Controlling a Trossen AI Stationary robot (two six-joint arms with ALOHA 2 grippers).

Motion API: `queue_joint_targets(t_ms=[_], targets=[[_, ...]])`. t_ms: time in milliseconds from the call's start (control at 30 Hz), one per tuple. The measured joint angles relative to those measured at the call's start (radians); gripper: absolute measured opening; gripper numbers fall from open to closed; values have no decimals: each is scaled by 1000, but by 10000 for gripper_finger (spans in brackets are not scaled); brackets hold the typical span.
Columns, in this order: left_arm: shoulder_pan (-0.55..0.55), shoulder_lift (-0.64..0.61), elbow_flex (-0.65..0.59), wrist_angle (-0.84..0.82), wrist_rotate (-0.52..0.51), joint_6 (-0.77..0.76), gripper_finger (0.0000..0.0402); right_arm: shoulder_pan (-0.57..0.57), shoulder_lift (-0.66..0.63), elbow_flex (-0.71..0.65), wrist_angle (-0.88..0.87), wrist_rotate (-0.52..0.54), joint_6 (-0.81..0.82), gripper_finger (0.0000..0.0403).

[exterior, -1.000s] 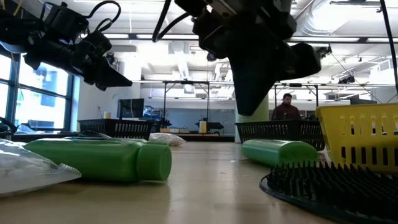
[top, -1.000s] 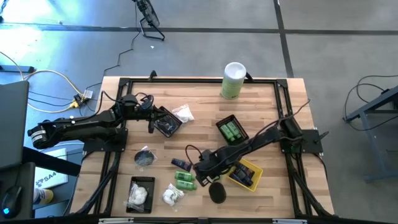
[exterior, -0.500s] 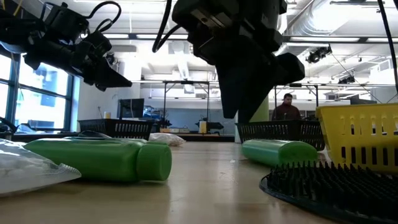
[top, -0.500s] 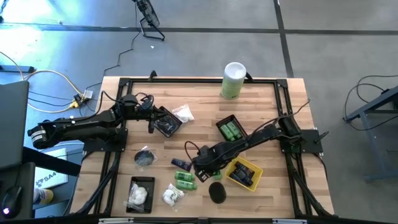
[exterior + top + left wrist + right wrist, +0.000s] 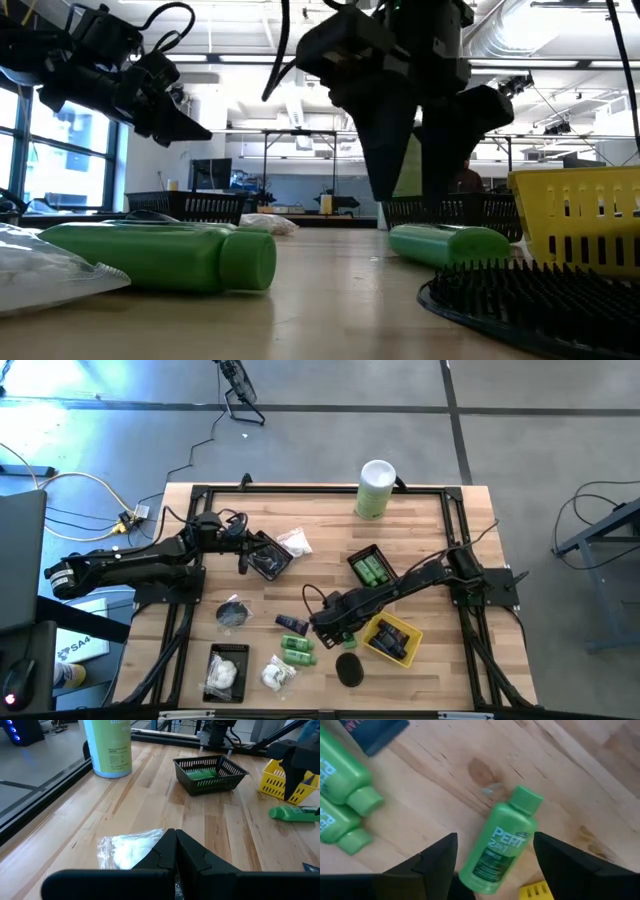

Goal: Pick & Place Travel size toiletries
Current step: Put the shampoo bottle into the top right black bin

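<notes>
From above, the right gripper (image 5: pixel 329 637) hangs over the table's middle, a yellow basket (image 5: pixel 392 640) just beside it and two green bottles (image 5: pixel 297 650) near on its other side. The left gripper (image 5: pixel 262 554) waits farther off, fingers pressed together.

At table height, the right gripper's fingers (image 5: pixel 381 150) stand wide apart above a lying green Pert bottle (image 5: pixel 449 243), apparently not touching it.

The right wrist view shows that bottle (image 5: pixel 501 842) on the wood between the spread fingers, cap pointing away.
</notes>
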Motion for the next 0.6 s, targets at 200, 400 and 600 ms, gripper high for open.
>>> queue_joint_targets(t_ms=[200,400,600], targets=[[0,0,0,-5,0,0,0,-4,0,-14,-4,11,0,250],[0,0,0,-10,0,0,0,-6,0,-14,-3,16,0,249],[0,0,0,-10,0,0,0,-6,14,-14,-1,0,-5,249]])
